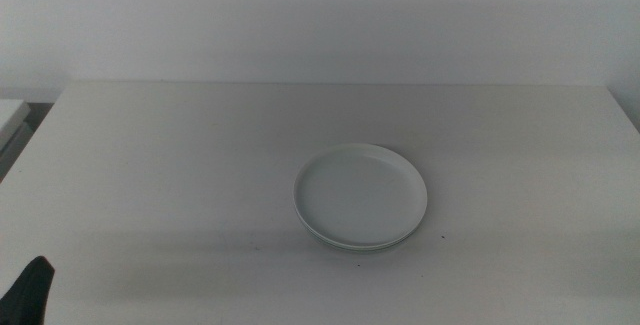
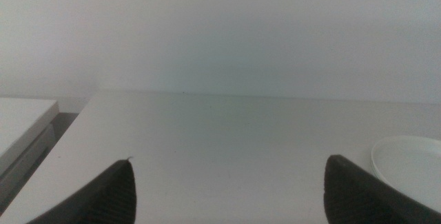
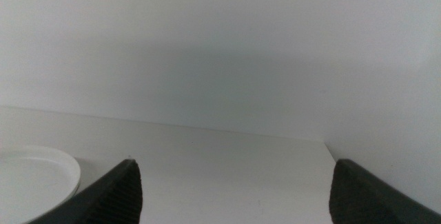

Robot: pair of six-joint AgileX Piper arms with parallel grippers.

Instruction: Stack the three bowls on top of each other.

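The bowls [image 1: 360,195] sit as one pile near the table's [image 1: 150,155] centre, slightly toward the right side in the middle view: a white dish on top, w/ at least one more rim edge showing under its near side (colours below can't be made out, nor whether two or three are nested there). Judging by that, the stack looks done or nearly so, since no other dish lies loose anywhere on the tabletop. The left gripper [image 2: 227,189] waits at the near-left corner, its dark tip just showing at the middle view's bottom edge, jaws spread wide apart and holding nothing; the pile's rim [image 2: 410,169] shows beyond one of its jaws, so the stack lies ahead of it and off toward the table's middle. The right gripper [image 3: 234,193] is out of the middle view; its wrist cam shows jaws likewise released, nothing between them, w/ the white rim [image 3: 38,176] off to the inner side. Key relation: the pile lies between the two arms, ahead of both and well apart from each claw; being round, it has no long axis to align to. Which arm is nearer can't be settled, though the pile's rightward offset hints at the right one.
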